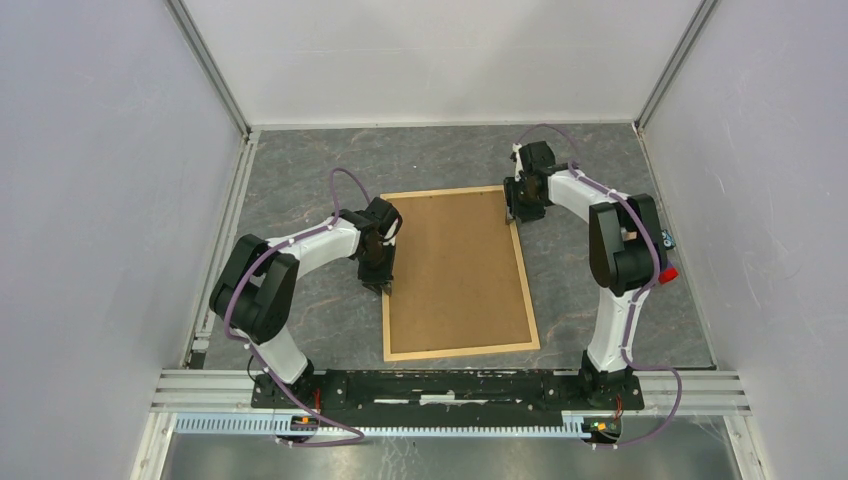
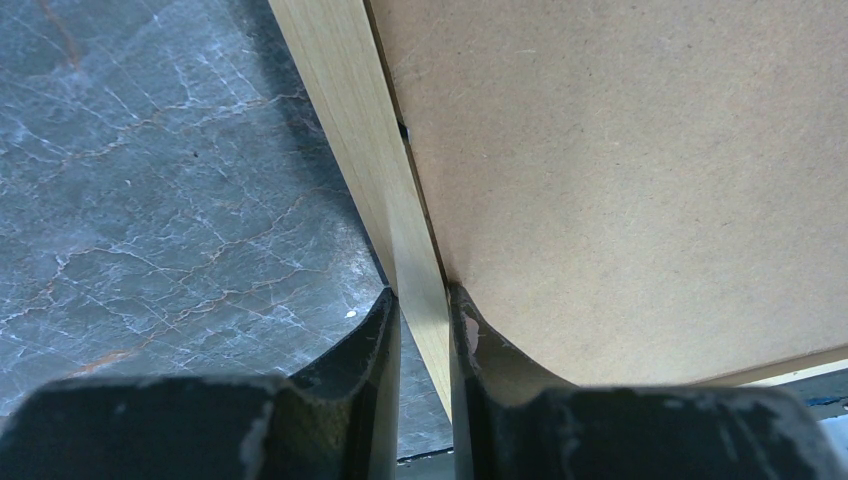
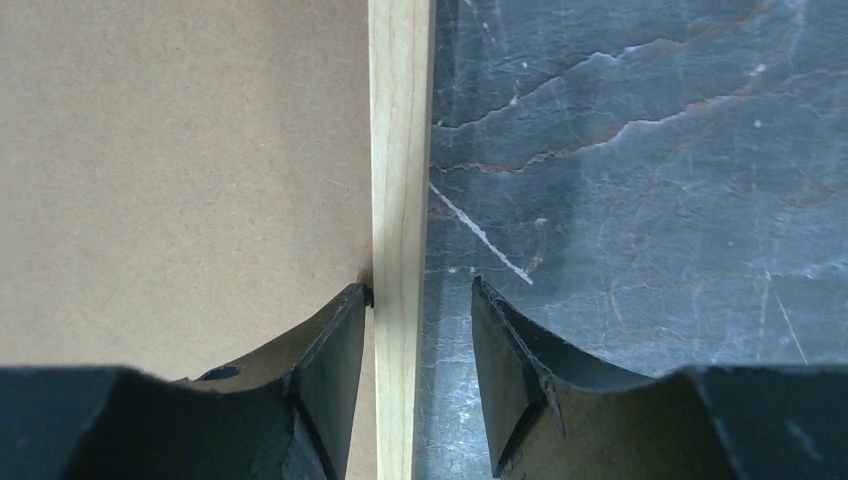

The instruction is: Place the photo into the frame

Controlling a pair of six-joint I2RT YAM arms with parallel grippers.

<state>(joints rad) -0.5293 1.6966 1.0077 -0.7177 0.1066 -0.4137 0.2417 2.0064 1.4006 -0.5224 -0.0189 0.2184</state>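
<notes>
The frame (image 1: 460, 351) lies flat in the middle of the grey marbled tabletop (image 1: 300, 165), its long sides running from the top of the overhead view toward the bottom and leaning slightly to the right. A plain brown board (image 1: 455, 265) fills its opening and sits inside the light wood strips. Anything under the board is hidden.

The left end effector (image 1: 378, 286) is down on the frame's left strip, a little below the middle of that side. In the left wrist view its two dark fingers (image 2: 385, 340) stand on either side of the strip, one on the tabletop side and one on the board side. Both press against the wood, so it is clamped on the frame.

The right end effector (image 1: 515, 214) is at the frame's upper right corner in the overhead view. In the right wrist view it straddles the right strip with its fingers apart. The finger (image 3: 335, 350) on the left of that picture touches the strip's inner edge where it meets the board. The other finger (image 3: 510, 360) stands clear of the wood, with bare tabletop showing between them.
</notes>
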